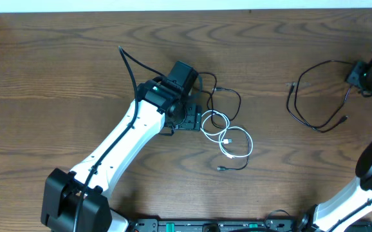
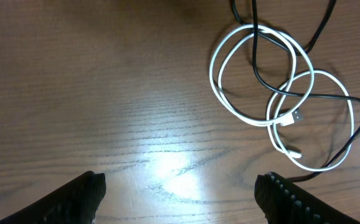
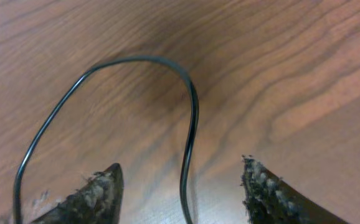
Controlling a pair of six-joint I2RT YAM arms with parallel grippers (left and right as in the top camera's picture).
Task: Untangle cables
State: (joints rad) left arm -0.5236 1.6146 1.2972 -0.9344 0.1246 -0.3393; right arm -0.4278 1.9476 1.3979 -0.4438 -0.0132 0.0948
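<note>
A white cable (image 1: 228,136) lies coiled in two loops at the table's middle, tangled with a thin black cable (image 1: 228,100). In the left wrist view the white cable (image 2: 261,118) and the black cable (image 2: 329,96) cross each other at the upper right. My left gripper (image 1: 189,119) is open just left of the tangle, its fingers (image 2: 180,193) over bare wood. A second black cable (image 1: 321,96) lies apart at the right. My right gripper (image 1: 360,74) is open at its right-hand bend, and the cable (image 3: 189,124) runs between its fingers (image 3: 183,186) untouched.
The wooden table (image 1: 57,77) extends to the left and back. The left arm (image 1: 121,145) crosses the front left. Black base hardware (image 1: 212,225) sits at the front edge.
</note>
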